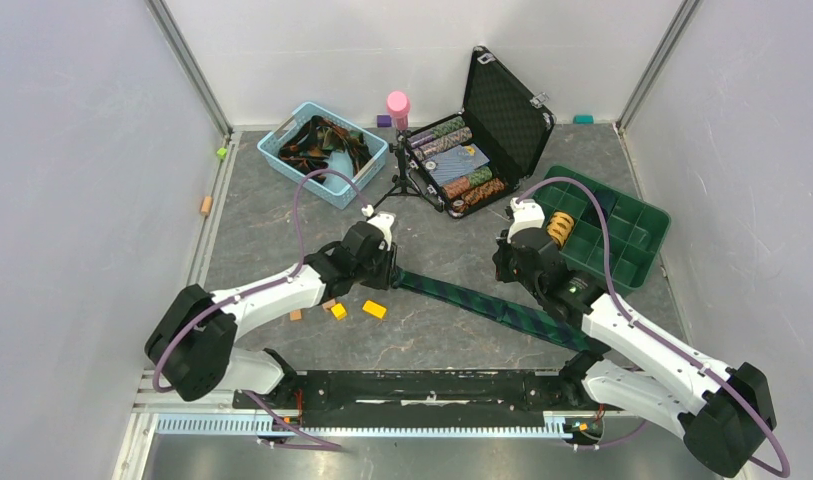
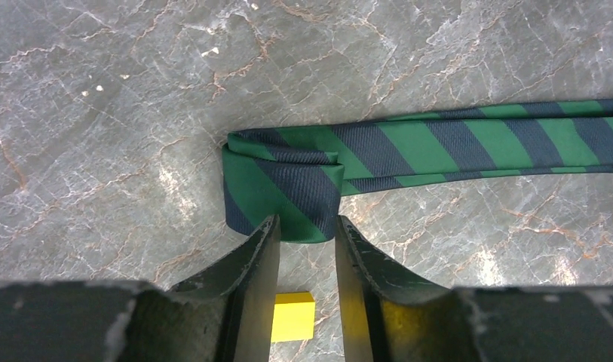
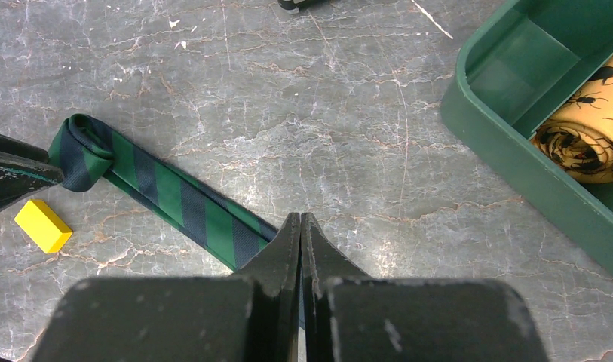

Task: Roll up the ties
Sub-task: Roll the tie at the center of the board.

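A green-and-navy striped tie lies straight across the table, from my left gripper down under my right arm. Its left end is folded into a small flat roll. In the left wrist view my left gripper stands a narrow gap open, with the roll's near edge between the fingertips. The roll also shows in the right wrist view. My right gripper is shut over the tie's middle. The tie passes beneath it, and I cannot tell whether they touch. A rolled yellow-orange tie sits in the green tray.
A blue basket holding several ties stands at the back left. An open black case, a pink bottle and a small tripod are at the back. Yellow and orange blocks lie near the left gripper.
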You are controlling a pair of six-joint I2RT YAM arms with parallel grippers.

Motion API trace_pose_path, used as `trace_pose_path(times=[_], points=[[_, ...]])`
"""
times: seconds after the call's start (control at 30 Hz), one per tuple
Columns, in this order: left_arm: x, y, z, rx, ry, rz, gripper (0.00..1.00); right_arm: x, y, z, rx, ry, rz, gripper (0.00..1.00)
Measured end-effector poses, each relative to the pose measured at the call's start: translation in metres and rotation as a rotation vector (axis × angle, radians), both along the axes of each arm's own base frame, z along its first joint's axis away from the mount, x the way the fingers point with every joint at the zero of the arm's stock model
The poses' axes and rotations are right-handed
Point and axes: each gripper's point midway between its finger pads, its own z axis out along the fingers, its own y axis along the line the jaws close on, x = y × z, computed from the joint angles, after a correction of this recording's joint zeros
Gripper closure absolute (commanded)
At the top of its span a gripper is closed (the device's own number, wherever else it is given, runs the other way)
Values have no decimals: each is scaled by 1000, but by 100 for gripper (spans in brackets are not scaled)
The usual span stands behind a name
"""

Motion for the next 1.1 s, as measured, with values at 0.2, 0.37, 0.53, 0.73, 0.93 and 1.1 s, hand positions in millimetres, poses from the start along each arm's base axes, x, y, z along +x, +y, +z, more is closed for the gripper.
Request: trace_pose_path(times=[0.2,0.37,0.53,0.73,0.93,1.1], points=[[1,-8,1,-30,-2,-18,65,0,0,-2,-3,5,0,98],[0,-14,-4,-45,20,-34,67,0,0,-2,-4,6,0,98],[-2,-20,-9,-64,41,-47,69,0,0,-2,-4,6,1,98],[-2,-25,-11,-83,51,-56,69,0,0,-2,-4,6,1,98],[-1,-25,-11,-83,49,-49,67,0,0,-2,-4,6,1,98],[1,-21,-6,-77,33,-33,64,0,1,-3,-3,8,3,98]])
